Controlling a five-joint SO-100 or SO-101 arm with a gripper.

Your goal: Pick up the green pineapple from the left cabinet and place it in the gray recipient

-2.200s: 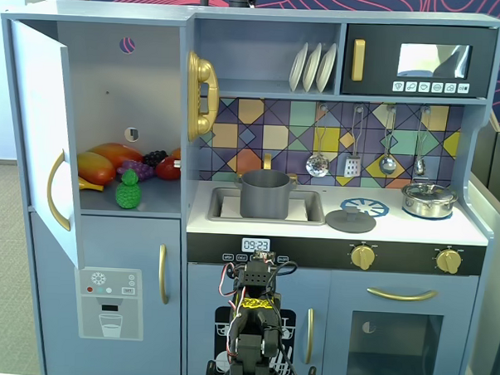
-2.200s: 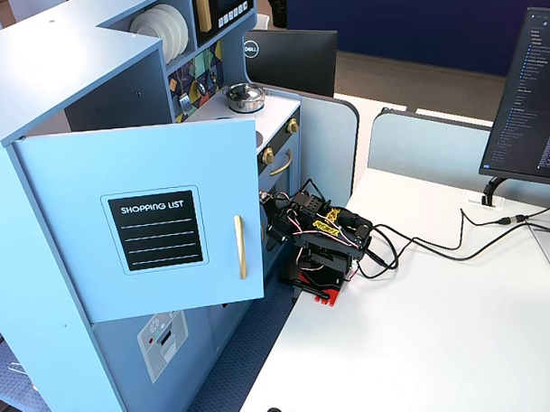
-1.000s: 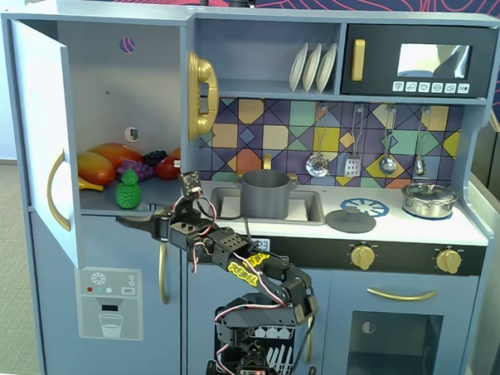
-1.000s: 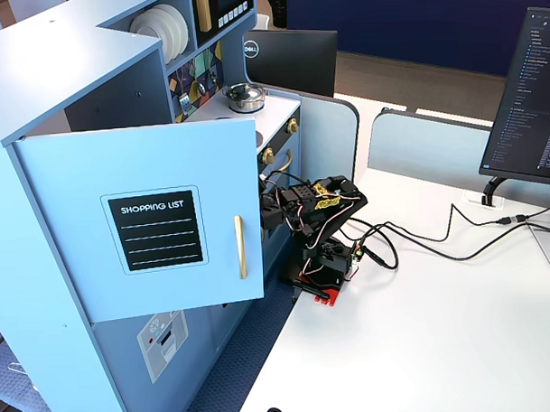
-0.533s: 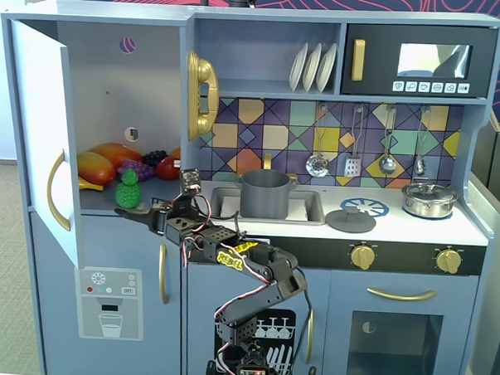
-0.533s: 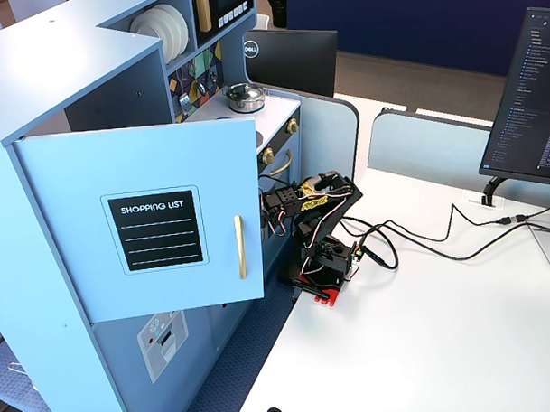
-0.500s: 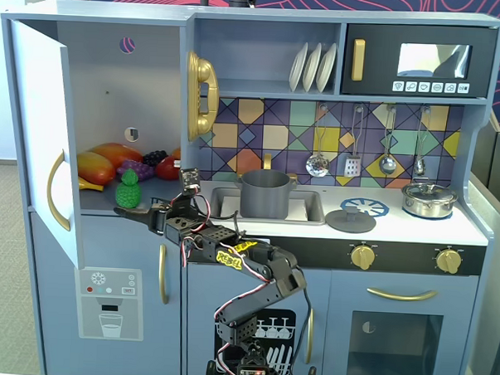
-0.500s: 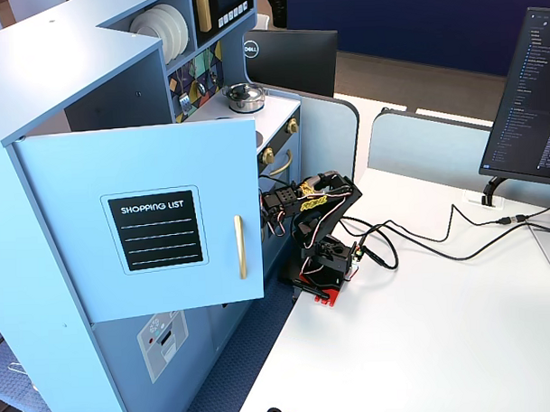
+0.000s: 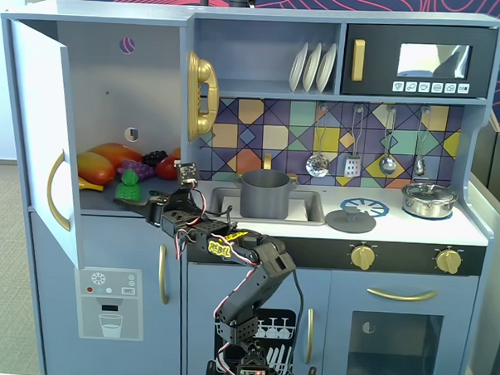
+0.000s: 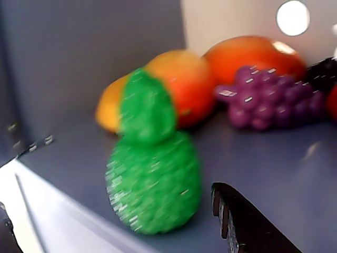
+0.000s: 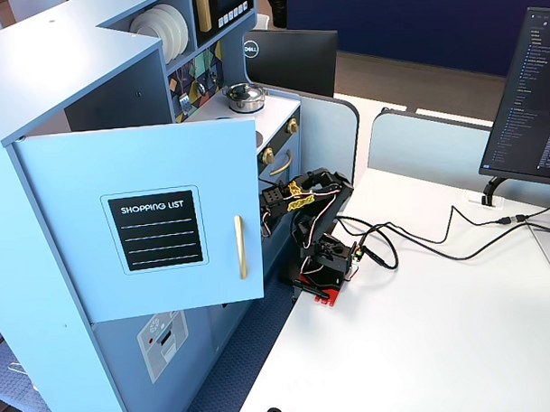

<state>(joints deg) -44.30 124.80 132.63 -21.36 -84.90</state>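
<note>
Reach has barely changed since half a second ago: the arm is stretched slightly higher toward the left cabinet, and the gripper still sits at the shelf edge. That puts it at grasp range, so I read this as the final approach before closing.

Green pineapple stands upright on the shelf, directly ahead of the gripper and very close; in the front fixed view the gripper covers at most its very base, most of it shows. Behind it from the tool: a mango, a purple grape bunch off to the right in the wrist view, more fruit past that.

Jaws are apart and hold nothing. Wrist view shows one dark fingertip low right, just beside the pineapple's base, gap looks small but not touching; the other finger is barely visible at the bottom left corner. Pineapple sits between them, nearer the right finger.

Gray pot is in the sink, well off to the gripper's right in the front view, empty as far as I can see. Transfer not started.
</note>
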